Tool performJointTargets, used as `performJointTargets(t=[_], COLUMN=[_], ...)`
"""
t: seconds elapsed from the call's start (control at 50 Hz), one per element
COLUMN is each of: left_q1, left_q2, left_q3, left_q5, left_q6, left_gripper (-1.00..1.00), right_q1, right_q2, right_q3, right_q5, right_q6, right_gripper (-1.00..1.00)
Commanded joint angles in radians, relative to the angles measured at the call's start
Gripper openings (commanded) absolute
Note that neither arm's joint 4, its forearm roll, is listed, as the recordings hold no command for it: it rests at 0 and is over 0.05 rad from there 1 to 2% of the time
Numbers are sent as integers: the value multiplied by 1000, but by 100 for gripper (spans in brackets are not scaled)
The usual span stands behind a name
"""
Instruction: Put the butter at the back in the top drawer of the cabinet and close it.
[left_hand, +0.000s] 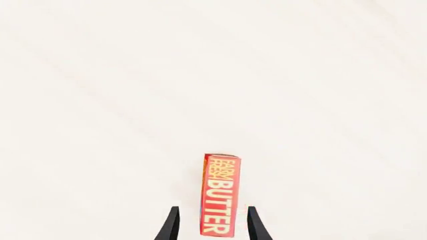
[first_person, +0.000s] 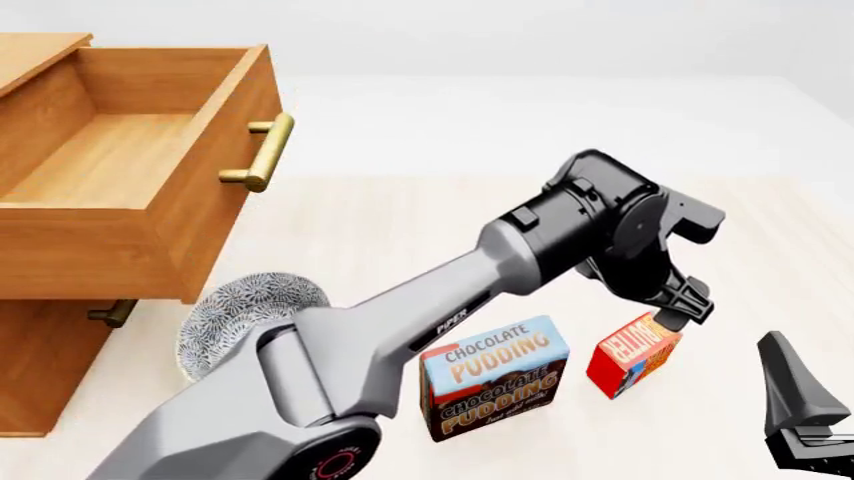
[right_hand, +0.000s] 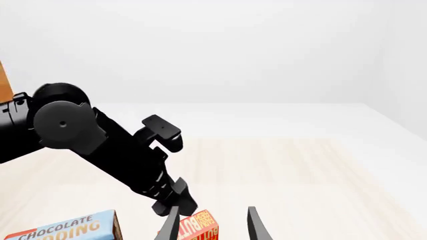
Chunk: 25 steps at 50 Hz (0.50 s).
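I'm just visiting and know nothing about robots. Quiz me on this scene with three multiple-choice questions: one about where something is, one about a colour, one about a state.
1. Where is the butter?
A. inside the drawer
B. on the table, right of the pudding box
C. in the bowl

2. What colour is the top drawer's handle?
A. brass
B. black
C. white

3. What state is the top drawer in?
A. shut
B. pulled open with nothing in it
C. open, holding the butter

Answers:
1. B: the front view shows the red box beside the pudding box, under the left gripper.
2. A: the bar on the drawer front is brass-yellow.
3. B: the drawer sticks out of the cabinet and its floor shows bare wood.
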Motion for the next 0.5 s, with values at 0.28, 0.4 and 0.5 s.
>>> performJointTargets(t=[0.28, 0.4, 0.5], left_q1=[-9, -13, -15], left_q2=[45, 50, 45], left_q3=[-38, -36, -20], left_q5=[9, 6, -3], left_q6=[-18, -23, -26], left_gripper=[100, 100, 100], right_q1=[0, 0, 0], right_q2=[0, 0, 0], right_q3=[0, 0, 0], right_q5=[0, 0, 0], right_q6=[0, 0, 0], right_gripper=[100, 100, 100])
